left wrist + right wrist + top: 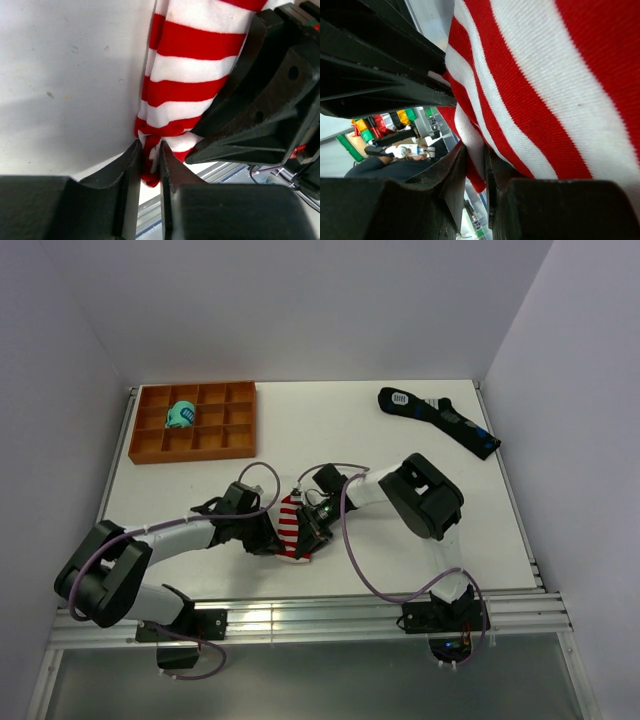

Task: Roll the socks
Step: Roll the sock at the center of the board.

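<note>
Left end effector and right end effector pinch the socks on a white wall-enclosed table.

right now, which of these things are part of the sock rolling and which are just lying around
In the job: striped socks, left hand, right hand, both pinching them.
Lying about: teal sock bundle, orange tray, black sock.

I'm seeing only part of the socks
From above, the left gripper and right gripper are hiding their near end. In both wrist views the stripes are running off the top edge, and the other gripper's body is covering one side.
</note>
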Available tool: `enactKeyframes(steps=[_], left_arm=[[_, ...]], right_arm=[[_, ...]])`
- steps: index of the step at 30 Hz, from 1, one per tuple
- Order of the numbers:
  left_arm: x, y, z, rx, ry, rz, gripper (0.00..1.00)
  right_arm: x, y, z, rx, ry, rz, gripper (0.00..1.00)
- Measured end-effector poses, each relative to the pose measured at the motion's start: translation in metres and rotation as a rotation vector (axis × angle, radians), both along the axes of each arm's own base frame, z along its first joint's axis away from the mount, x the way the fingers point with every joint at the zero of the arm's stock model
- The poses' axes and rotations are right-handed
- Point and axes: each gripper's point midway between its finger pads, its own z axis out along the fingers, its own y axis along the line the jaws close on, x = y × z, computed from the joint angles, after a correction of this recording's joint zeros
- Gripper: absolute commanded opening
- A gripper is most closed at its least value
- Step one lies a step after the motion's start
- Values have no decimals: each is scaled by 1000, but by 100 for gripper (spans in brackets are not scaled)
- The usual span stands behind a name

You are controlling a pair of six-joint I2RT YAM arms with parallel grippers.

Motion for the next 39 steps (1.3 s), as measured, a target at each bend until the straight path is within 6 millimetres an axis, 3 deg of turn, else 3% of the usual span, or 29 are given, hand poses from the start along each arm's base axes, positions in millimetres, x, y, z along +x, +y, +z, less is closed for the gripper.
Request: enactKeyframes(steps=[7, 14, 25, 31, 39], left_arm=[[2, -3, 0, 56, 77, -9, 8], [5, -7, -1, 103, 154, -40, 4], [22, -1, -2, 130, 211, -63, 3], [24, 10, -3, 136, 248, -72, 3], [22, 13, -4, 108, 299, -103, 3]], right_arm=[[0, -3, 1, 3, -40, -21, 30], [2, -6, 4, -8, -154, -70, 38], [38, -26, 10, -53, -536, -291, 43], [45, -40, 15, -80, -707, -385, 43], [34, -10, 48, -7, -906, -369, 43]])
